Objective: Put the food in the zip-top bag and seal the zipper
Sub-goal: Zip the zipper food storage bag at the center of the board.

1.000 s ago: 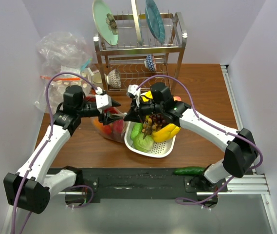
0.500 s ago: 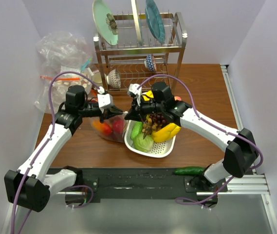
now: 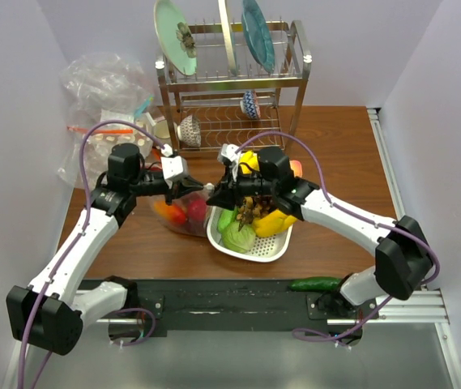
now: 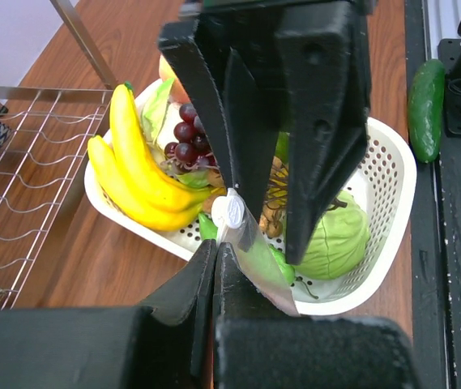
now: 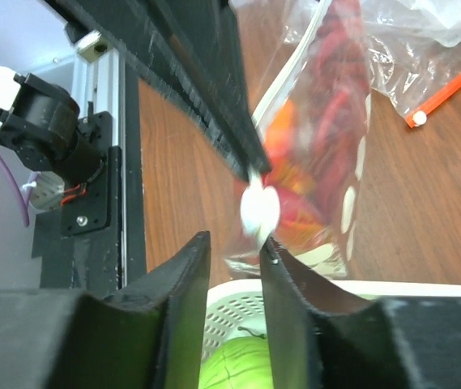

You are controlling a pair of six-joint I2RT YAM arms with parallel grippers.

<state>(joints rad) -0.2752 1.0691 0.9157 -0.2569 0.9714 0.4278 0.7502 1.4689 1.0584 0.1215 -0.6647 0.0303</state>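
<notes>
The zip-top bag hangs upright left of the white tray, with red and orange food inside it. My left gripper is shut on the bag's top edge, just below a small white round tab. In the left wrist view its fingers press together with clear plastic rising from them. My right gripper faces it from the right, open. In the right wrist view the tab sits just past the fingertips, ungripped. The zipper runs up along the bag's mouth.
The white tray holds bananas, grapes and a green cabbage. A cucumber lies by the right arm's base. A dish rack stands behind. A bulky clear bag with orange strips sits at back left.
My left gripper closed on the bag's top edge. My right gripper, shut until half a second ago, has opened and let go of the bag.
</notes>
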